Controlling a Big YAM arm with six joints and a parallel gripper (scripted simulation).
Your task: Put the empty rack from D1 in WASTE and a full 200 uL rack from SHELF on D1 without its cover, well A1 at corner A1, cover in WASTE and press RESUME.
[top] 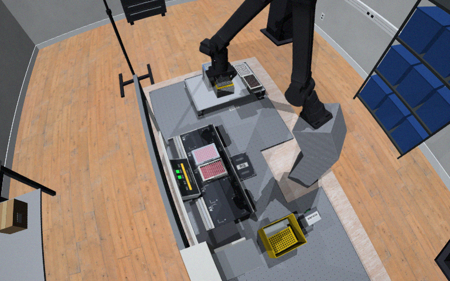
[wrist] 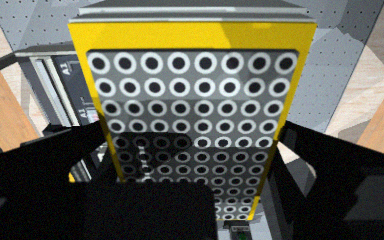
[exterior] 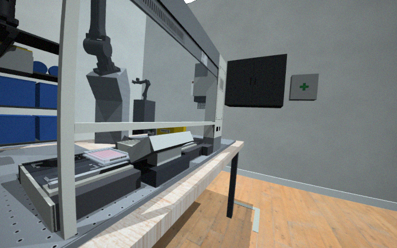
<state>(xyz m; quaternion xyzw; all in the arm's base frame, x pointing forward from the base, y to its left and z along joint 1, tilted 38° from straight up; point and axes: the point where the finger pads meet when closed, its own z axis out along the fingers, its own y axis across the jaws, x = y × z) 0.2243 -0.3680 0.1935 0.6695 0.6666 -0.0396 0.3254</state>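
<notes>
1. The pincer [top: 224,86] is clamped on a yellow-topped tip rack [wrist: 192,125], its dark fingers pressed against the rack's two long sides.
2. In the wrist view the rack's top shows rows of white-ringed holes with dark centres, and no cover sits on it.
3. From the top view, the held rack [top: 224,86] hangs above the grey shelf platform [top: 202,99] at the far end of the surface [top: 335,212].
4. Two other racks stand at the shelf's right side: one with a pale speckled top [top: 241,68] and one with a dark reddish top [top: 252,81].
5. A blue-grey box [top: 205,66] peeks out behind the arm at the shelf's back edge.
6. On the deck, two pink plates lie side by side, the lighter one [top: 205,153] nearer the shelf and the darker one [top: 212,169] next to it.
7. The deck spot [top: 220,202] marked A1 at the near end shows only its dark base.
8. The spare nest [top: 242,165], labelled RG, lies just right of the deck.
9. The yellow waste bin [top: 264,232] holds a yellow perforated rack [top: 281,239].
10. A small labelled key box [top: 312,216] sits just beside the bin.
</notes>
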